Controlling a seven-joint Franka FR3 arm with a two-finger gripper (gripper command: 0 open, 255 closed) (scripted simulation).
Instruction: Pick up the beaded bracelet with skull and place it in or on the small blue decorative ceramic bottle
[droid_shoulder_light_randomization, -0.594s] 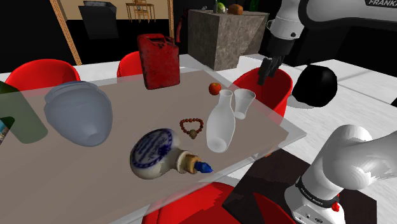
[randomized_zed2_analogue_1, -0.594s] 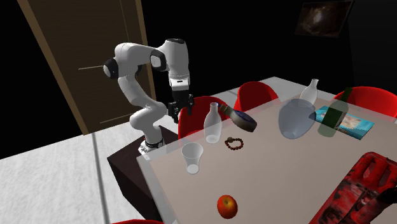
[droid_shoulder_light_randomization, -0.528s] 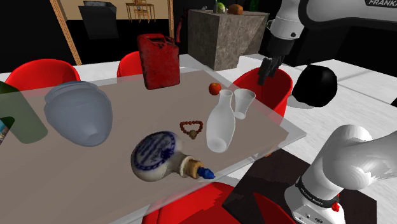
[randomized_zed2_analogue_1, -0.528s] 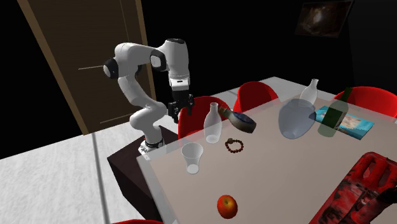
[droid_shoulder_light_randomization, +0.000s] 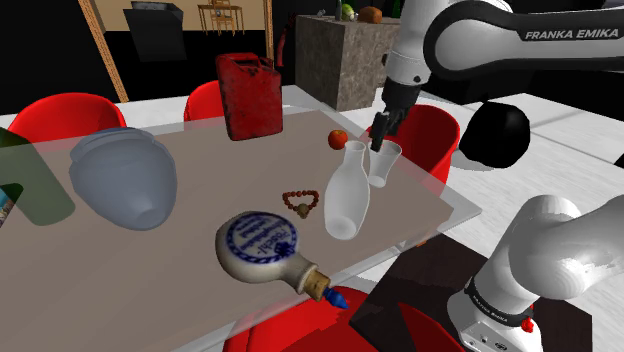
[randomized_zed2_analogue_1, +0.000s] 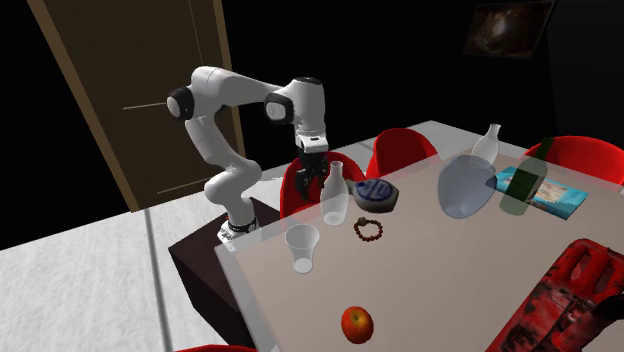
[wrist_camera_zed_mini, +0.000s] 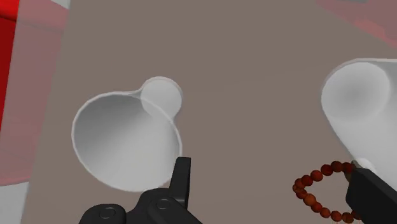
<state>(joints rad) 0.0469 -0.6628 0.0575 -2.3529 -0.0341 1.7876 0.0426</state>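
Bottle (droid_shoulder_light_randomization: 262, 245): blue-and-white, lay on its side, stopper at the table (droid_shoulder_light_randomization: 100, 290) edge.
Bracelet (droid_shoulder_light_randomization: 301, 201): brown beads lay flat at 1 o'clock from the bottle in the shoulder view, just beside the white carafe (droid_shoulder_light_randomization: 346, 190).
Gripper (droid_shoulder_light_randomization: 380, 130): hung above the clear cup (droid_shoulder_light_randomization: 383, 162), fingers apart, clasping nothing.
Jerry can (droid_shoulder_light_randomization: 249, 95): red, upright.
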